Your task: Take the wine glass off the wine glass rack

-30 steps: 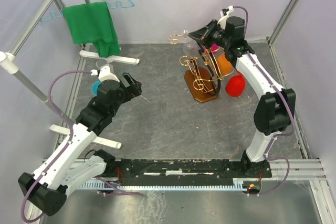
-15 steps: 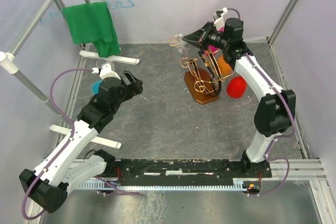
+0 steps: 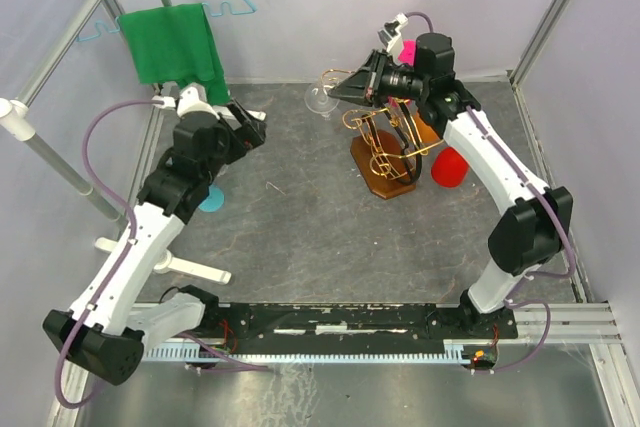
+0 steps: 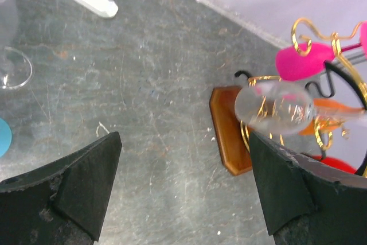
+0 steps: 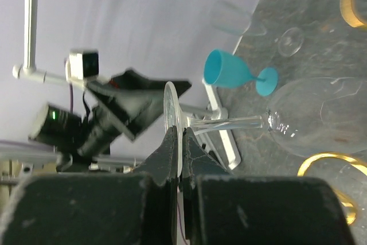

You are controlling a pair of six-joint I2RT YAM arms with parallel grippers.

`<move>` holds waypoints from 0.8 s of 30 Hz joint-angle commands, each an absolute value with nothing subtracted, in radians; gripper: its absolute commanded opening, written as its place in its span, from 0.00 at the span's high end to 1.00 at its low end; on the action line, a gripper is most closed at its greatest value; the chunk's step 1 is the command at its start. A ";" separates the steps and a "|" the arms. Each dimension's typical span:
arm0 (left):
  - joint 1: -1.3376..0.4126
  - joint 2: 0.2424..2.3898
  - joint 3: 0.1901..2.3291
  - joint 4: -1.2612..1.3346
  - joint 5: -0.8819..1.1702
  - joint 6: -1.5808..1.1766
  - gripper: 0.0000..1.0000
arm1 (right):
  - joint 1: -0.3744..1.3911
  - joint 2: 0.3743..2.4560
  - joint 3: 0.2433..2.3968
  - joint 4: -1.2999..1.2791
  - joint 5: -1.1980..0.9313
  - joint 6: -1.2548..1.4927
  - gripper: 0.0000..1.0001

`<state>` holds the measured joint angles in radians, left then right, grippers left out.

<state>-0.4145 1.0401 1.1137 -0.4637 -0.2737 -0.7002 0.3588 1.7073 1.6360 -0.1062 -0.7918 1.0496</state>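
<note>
Well, R gripper [image 5: 178, 142] pinches only the foot rim of wine glass [image 5: 309, 116], held sideways in air just beside wine glass rack [image 3: 385, 152] wires; thin grip, so glass could pivot or slip, or bowl snag a wire; L gripper [image 4: 183, 187] gapes wide, empty; hard grey table [image 3: 320, 237] below, unforgiving; pale walls close round.

My top cam looks down from behind, the left wrist cam faces across at the rack [image 4: 226, 133] and glass [image 4: 275, 107] from further off, and right wrist's right up on that same glass.
</note>
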 commanded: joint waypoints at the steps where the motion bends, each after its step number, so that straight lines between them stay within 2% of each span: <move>1: -0.296 1.074 1.239 -0.498 -0.145 -0.687 0.02 | 0.430 1.603 1.703 -0.098 -0.921 0.927 0.99; 3: -0.204 1.097 1.259 -0.509 -0.007 -0.705 0.01 | 0.476 1.576 1.697 -0.155 -0.948 0.806 0.99; 6: -0.114 1.146 1.287 -0.543 0.125 -0.707 0.01 | 0.568 1.516 1.679 -0.346 -0.914 0.461 0.99; 8: -0.081 1.167 1.287 -0.552 0.219 -0.704 0.00 | 0.632 1.436 1.619 -0.431 -0.845 0.253 0.99; 11: -0.062 1.173 1.274 -0.554 0.319 -0.710 0.00 | 0.721 1.314 1.468 -0.409 -0.715 -0.002 0.99; 14: -0.060 1.158 1.238 -0.524 0.418 -0.741 0.01 | 0.780 1.227 1.344 -0.347 -0.641 -0.162 0.99; 18: -0.059 1.099 1.166 -0.442 0.554 -0.830 0.05 | 0.845 1.180 1.282 -0.373 -0.625 -0.380 0.99; 24: -0.061 1.066 1.133 -0.427 0.715 -0.884 0.05 | 0.893 1.179 1.264 -0.375 -0.625 -0.475 0.99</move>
